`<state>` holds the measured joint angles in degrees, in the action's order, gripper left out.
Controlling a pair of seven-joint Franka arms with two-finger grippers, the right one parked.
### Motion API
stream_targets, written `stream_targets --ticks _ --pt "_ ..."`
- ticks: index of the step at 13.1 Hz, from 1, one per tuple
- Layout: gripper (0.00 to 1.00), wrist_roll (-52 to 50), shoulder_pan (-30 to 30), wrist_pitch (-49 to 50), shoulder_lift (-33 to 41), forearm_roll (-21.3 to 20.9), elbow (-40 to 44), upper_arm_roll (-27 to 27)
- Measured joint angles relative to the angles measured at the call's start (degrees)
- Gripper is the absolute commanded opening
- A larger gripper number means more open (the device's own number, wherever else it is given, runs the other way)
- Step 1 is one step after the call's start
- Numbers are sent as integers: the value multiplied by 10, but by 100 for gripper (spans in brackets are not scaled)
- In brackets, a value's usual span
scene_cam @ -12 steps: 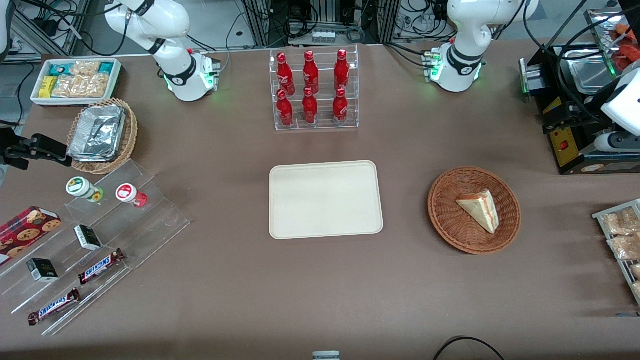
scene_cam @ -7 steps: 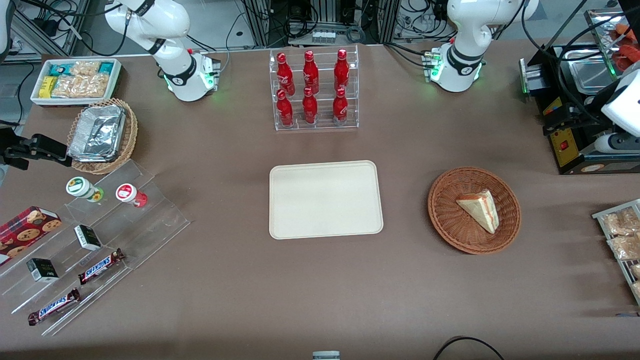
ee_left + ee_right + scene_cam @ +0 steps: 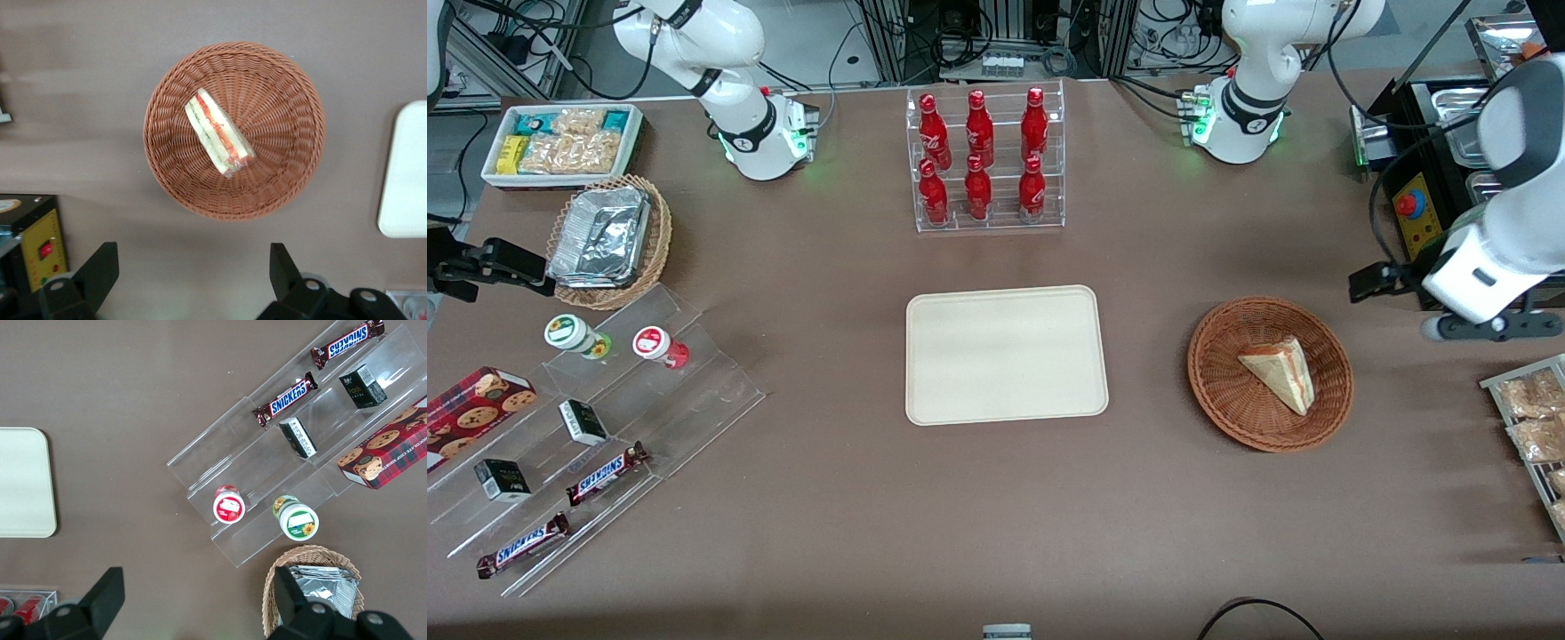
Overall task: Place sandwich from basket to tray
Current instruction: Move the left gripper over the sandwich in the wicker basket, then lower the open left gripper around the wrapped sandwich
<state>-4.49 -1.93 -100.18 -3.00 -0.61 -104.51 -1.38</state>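
The sandwich (image 3: 1280, 372), a pale bread wedge with red and green filling, lies in the round reddish-brown wicker basket (image 3: 1218, 391). The left wrist view looks down on the sandwich (image 3: 218, 133) in the basket (image 3: 287, 100). My gripper (image 3: 1371, 282) hangs above the table beside the basket, toward the working arm's end and slightly farther from the front camera. My gripper (image 3: 191, 257) is open, its black fingers (image 3: 101, 261) wide apart with only bare table between them. The cream tray (image 3: 1005, 354) lies flat mid-table, and the wrist view catches the tray's (image 3: 407, 173) edge.
A clear rack of red bottles (image 3: 983, 160) stands farther from the front camera than the tray. A black box with a red button (image 3: 1409, 213) sits near the gripper. A rack of snack packets (image 3: 1529, 418) is at the working arm's end. Acrylic steps with snacks (image 3: 587, 427) lie toward the parked arm's end.
The left arm has swung in from the working arm's end toward the basket. The sandwich, basket and tray have not moved.
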Motion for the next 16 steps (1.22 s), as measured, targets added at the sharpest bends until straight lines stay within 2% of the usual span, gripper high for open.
stream_targets --ticks 8,16 --pt "100 -238 -2 -206 -2 0 -168 5" --pt "100 -320 -15 -286 -29 6 -208 11"
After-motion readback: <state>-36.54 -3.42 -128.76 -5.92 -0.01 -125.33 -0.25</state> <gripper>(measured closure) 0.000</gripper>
